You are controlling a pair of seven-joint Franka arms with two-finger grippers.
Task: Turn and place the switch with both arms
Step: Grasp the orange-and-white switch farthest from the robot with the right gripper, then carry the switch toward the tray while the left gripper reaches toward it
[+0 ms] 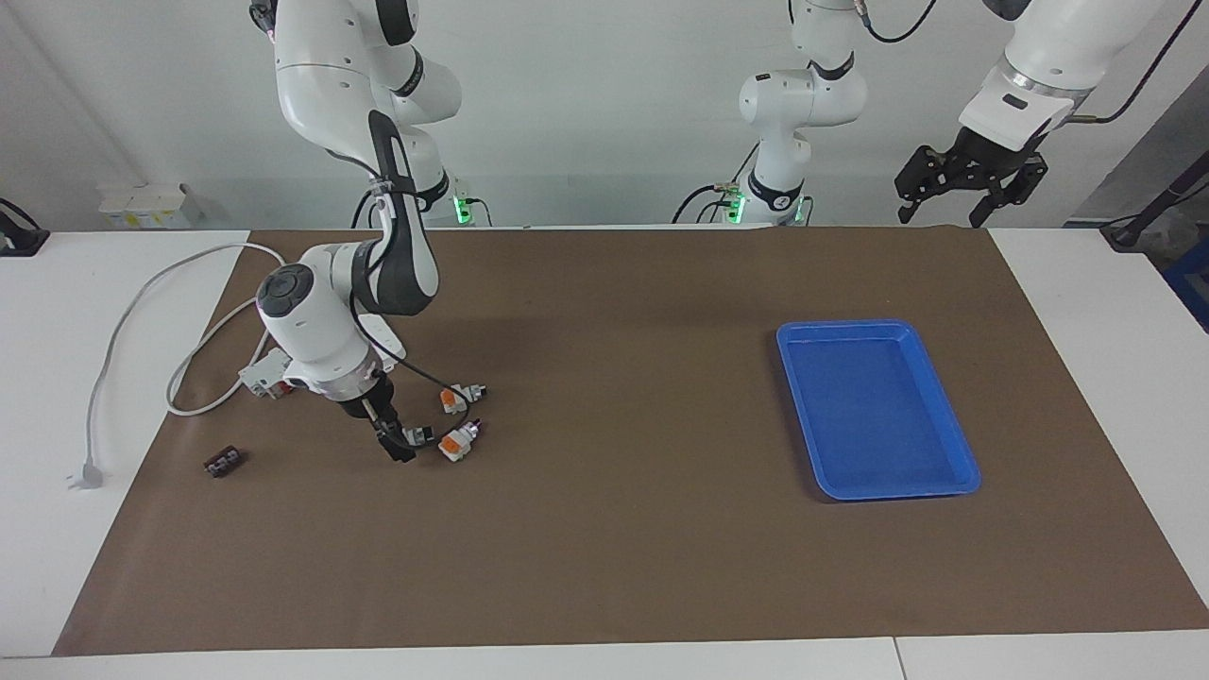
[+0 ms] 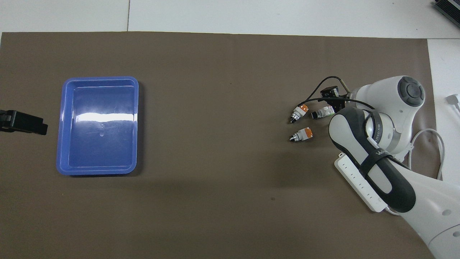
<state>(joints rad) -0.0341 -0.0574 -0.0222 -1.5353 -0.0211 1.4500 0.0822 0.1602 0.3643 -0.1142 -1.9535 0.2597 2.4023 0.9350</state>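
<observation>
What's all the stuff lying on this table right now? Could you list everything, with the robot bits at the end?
Switches: three, white-grey with orange, clustered at the right arm's end of the mat; one sits at the right gripper.
Tray: one, blue, nothing in it, toward the left arm's end.
Power strip: one, white, with a grey cable, nearer the robots than the switches.
White-and-red block: one, beside the power strip.
Dark brown block: one, tiny, near the mat's edge.
Mat: one, brown, covering the white table.
Right gripper: black, down at one switch, fingers open.
Left gripper: black, open, waiting raised over the mat's edge.
</observation>
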